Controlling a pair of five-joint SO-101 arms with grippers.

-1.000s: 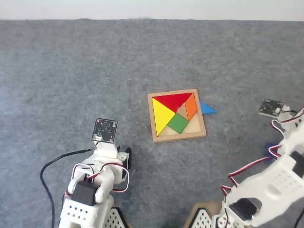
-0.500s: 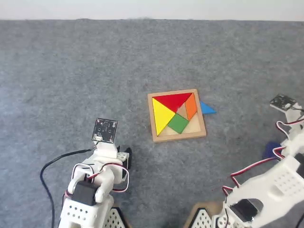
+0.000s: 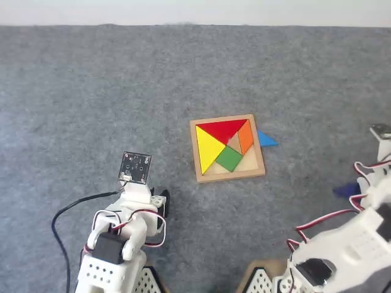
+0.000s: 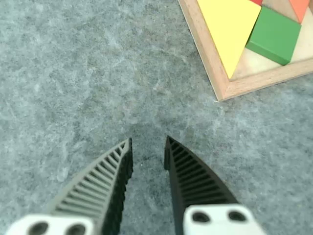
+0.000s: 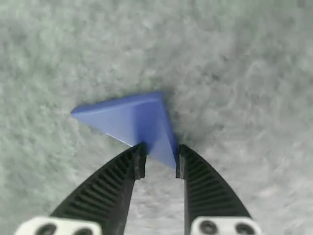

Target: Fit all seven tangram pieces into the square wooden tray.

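Step in hand, by the look of it: pick-up of the dark blue triangle [image 5: 132,122], w/ the tray [image 3: 197,152] only partly filled. The right gripper [image 5: 157,159] has its jaws drawn narrow on 1 corner of that triangle, apparently pinching it; the rest of the piece sticks out ahead of the tips, 1 side seemingly tipped up off the grey mat [image 3: 91,91]. In the high view the piece lies at approx 4 o'clock from the tray, well apart, close to the right arm. Seated in the tray: red triangle [image 3: 221,129] at 12, yellow triangle [image 3: 208,148] at 9, orange piece [image 3: 245,137] at 2, green square [image 3: 229,159] at 6; bare wood shows from 4 to 5. A light blue triangle [image 3: 266,140] sits outside, just beside the 3 o'clock rim. Next move prob needs a firm grip, a carry toward 10 o'clock and a turn to match the free gap. The left gripper [image 4: 146,147] hangs at approx 7 o'clock from the tray, jaws slightly spread, holding nothing
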